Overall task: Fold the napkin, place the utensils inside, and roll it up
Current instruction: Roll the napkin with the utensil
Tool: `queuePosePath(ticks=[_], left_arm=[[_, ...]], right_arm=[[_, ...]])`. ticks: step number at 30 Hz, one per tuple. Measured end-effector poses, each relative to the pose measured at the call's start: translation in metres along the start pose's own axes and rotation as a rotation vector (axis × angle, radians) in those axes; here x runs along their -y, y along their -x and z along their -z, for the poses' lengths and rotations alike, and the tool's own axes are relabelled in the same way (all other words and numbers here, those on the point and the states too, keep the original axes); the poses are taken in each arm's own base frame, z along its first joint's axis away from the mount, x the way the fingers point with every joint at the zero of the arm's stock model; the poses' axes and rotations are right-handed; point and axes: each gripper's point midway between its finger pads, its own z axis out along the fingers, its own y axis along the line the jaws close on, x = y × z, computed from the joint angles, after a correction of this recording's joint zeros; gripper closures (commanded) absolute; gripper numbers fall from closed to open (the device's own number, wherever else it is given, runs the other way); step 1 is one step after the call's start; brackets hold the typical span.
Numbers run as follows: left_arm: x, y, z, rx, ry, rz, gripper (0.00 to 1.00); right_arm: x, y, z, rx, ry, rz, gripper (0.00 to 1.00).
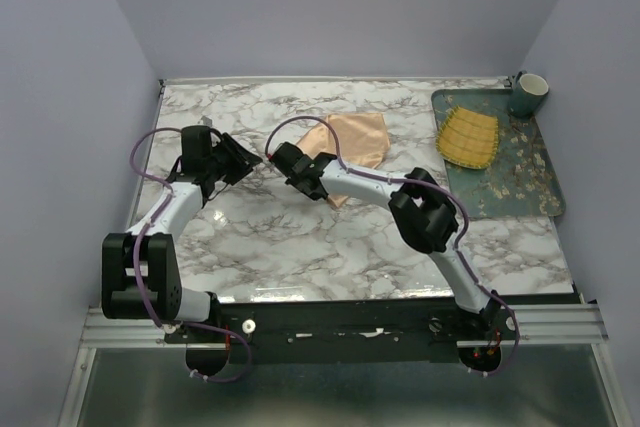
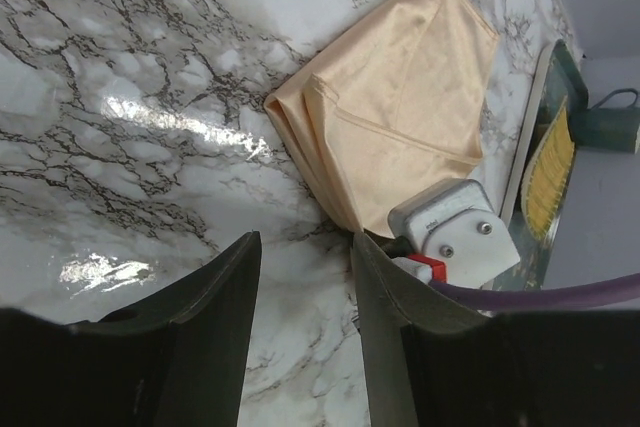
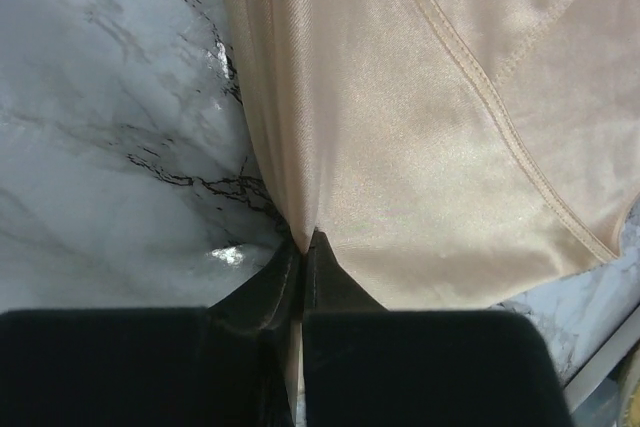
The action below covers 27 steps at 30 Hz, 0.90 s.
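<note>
The right tool (image 3: 302, 247) stood pinched almost shut on the napkin (image 3: 420, 127). Its two black fingertips met on a thin gathered edge of the peach cloth, at the part nearest the tool. The left tool (image 2: 305, 242) stood about half open and held nothing, hanging over bare marble tabletop (image 1: 300, 237).

The step in hand looked to be the fold. To do it well, the right tool would need to lift the pinched edge only just clear of the tabletop. It should then carry the edge across the cloth in a low arc, so the thin, slippery fabric lies flat rather than bunching. Judging by the ridge running up from the tips, the pinch seemed to take in more than one layer. Too quick a tug could therefore drag the whole napkin instead of turning one part over. The free left tool could come down on the side of the cloth nearest it, to pin it while the other pulls.

From the right tool, the napkin spread straight ahead and off to the right. It was already partly doubled, with a stitched hem crossing it slantwise. From the left tool it lay ahead and to the right, apart from the fingers, with the right arm's wrist (image 2: 455, 232) between them.
</note>
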Motion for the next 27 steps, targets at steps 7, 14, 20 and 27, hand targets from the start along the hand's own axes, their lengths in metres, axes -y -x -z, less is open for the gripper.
queuePosePath(ticks=[7,14,20,27], left_arm=[[-0.012,-0.025,-0.021,-0.084,-0.014,0.061,0.41],[-0.002,-0.057,-0.044,-0.166,-0.043,0.081,0.39],[0.006,-0.096,-0.063,-0.26,-0.038,0.083,0.27],[0.02,-0.099,-0.081,-0.255,-0.03,0.127,0.25]], right_arm=[[0.002,0.002,0.0,0.021,0.134,-0.06,0.99],[0.005,0.002,0.001,0.053,0.427,-0.227,0.99],[0.006,-0.002,0.004,0.069,0.636,-0.337,0.99],[-0.002,-0.003,0.009,0.068,0.769,-0.386,0.99]])
